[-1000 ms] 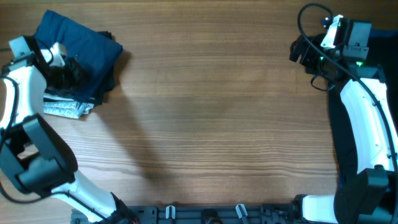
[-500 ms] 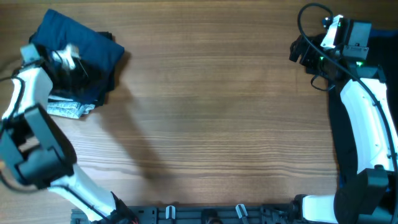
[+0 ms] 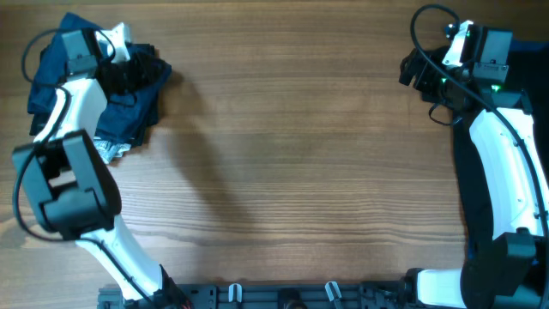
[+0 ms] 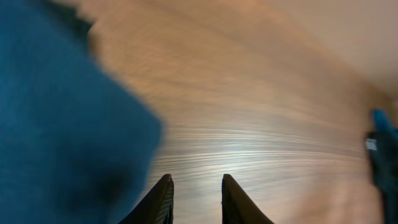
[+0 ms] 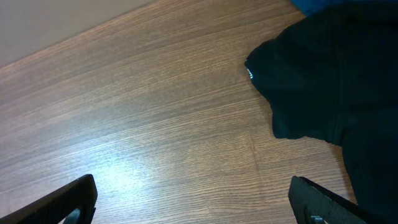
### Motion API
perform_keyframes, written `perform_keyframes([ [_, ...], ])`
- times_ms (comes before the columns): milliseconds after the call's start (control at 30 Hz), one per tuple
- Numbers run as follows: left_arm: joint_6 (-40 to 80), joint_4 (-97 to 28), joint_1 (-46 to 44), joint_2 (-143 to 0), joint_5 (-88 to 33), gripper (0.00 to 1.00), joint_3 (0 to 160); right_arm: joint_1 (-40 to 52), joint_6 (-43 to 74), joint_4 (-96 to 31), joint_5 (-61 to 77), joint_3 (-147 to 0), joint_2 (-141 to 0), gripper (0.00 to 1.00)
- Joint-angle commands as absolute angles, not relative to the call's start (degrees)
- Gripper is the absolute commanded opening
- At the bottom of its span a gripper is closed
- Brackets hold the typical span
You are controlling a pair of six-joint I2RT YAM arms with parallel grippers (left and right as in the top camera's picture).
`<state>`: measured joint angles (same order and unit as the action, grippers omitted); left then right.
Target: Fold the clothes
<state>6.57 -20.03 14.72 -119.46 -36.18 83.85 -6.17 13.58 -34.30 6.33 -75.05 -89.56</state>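
Note:
The clothes lie stacked at the table's far left corner. A dark navy garment (image 3: 129, 112) is rumpled on top, and a light grey one (image 3: 109, 153) peeks out below it. My left gripper (image 3: 144, 67) hovers over the pile's far right edge. In the left wrist view the navy fabric (image 4: 62, 124) fills the left side. The left gripper (image 4: 196, 178) there is slightly open, with only bare wood between its fingers. My right gripper (image 3: 416, 69) hangs at the far right, and in its own view the gripper (image 5: 193, 183) is wide open over bare wood.
A black cloth (image 5: 336, 81) lies on the table just ahead and right of the right gripper, with a bit of brighter blue (image 5: 314, 5) behind it. A blurred blue thing (image 4: 380, 143) shows at the right edge of the left wrist view. The wooden tabletop (image 3: 300, 154) spans the middle.
My left arm has swung toward the table's far edge, and its jaws have parted a little. The navy garment lies nearly as it did before. The right arm has not moved.

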Motion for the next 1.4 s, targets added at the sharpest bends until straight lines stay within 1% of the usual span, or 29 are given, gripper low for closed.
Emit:
perform_keyframes([
  [0, 6.4, -19.5, 15.0, -124.6, -33.3, 0.22, 83.6, -6.1, 13.5, -34.2, 5.5, -75.0, -90.1, 1.0],
  [33, 6.2, -18.8, 14.9, -124.7, -33.3, 0.21, 83.6, -6.1, 13.5, -34.2, 5.5, -75.0, -90.1, 1.0],
  [133, 6.5, -18.0, 15.0, -121.9, -34.4, 0.2, 85.9, -6.1, 13.5, -34.2, 5.5, -75.0, -90.1, 1.0],
  [267, 6.5, -18.2, 16.2, -114.8, -33.6, 0.23, 91.0, -6.1, 13.5, -34.2, 5.5, -75.0, -90.1, 0.99],
  [300, 6.4, -18.2, 17.2, -113.0, -31.3, 0.25, 92.3, -6.1, 13.5, -34.2, 5.5, -75.0, -90.1, 1.0],
  [333, 6.4, -18.2, 18.3, -112.2, -29.5, 0.31, 93.1, -6.1, 13.5, -34.2, 5.5, -75.0, -90.1, 1.0],
  [367, 6.3, -18.2, 19.4, -112.0, -28.5, 0.35, 93.5, -6.1, 13.5, -34.2, 5.5, -75.0, -90.1, 0.99],
  [500, 6.2, -13.8, 25.2, -113.8, -28.4, 0.41, 93.8, -6.1, 13.5, -34.2, 5.5, -75.0, -90.1, 1.0],
  [600, 6.0, -9.7, 27.6, -116.5, -26.2, 0.41, 93.8, -6.1, 13.5, -34.2, 5.5, -75.0, -90.1, 1.0],
  [633, 5.9, -8.9, 28.0, -117.6, -25.4, 0.43, 93.8, -6.1, 13.5, -34.2, 5.5, -75.0, -90.1, 1.0],
  [667, 5.6, -7.2, 28.5, -119.6, -25.0, 0.47, 93.8, -6.1, 13.5, -34.2, 5.5, -75.0, -90.1, 1.0],
  [800, 5.6, -1.8, 29.1, -125.9, -20.3, 0.48, 93.8, -6.1, 13.5, -34.2, 5.5, -75.0, -90.1, 0.99],
  [933, 5.7, -0.7, 30.6, -133.8, -15.5, 0.46, 93.8, -6.1, 13.5, -34.2, 5.5, -75.0, -90.1, 1.0],
  [1033, 7.1, -1.6, 32.7, -135.8, -15.3, 0.41, 93.8, -6.1, 13.5, -34.2, 5.5, -75.0, -90.1, 1.0],
  [1067, 9.1, -1.9, 33.7, -135.8, -15.6, 0.38, 93.8, -6.1, 13.5, -34.2, 5.5, -75.0, -90.1, 1.0],
  [1233, 10.3, -1.9, 34.9, -130.6, -27.7, 0.38, 93.8, -6.1, 13.5, -34.2, 5.5, -75.0, -90.1, 1.0],
  [1333, 10.7, -5.6, 33.1, -120.4, -27.6, 0.38, 93.8, -6.1, 13.5, -34.2, 5.5, -75.0, -90.1, 1.0],
  [1367, 10.7, -8.4, 31.7, -114.6, -27.6, 0.37, 93.8, -6.1, 13.5, -34.2, 5.5, -75.0, -90.1, 1.0],
])
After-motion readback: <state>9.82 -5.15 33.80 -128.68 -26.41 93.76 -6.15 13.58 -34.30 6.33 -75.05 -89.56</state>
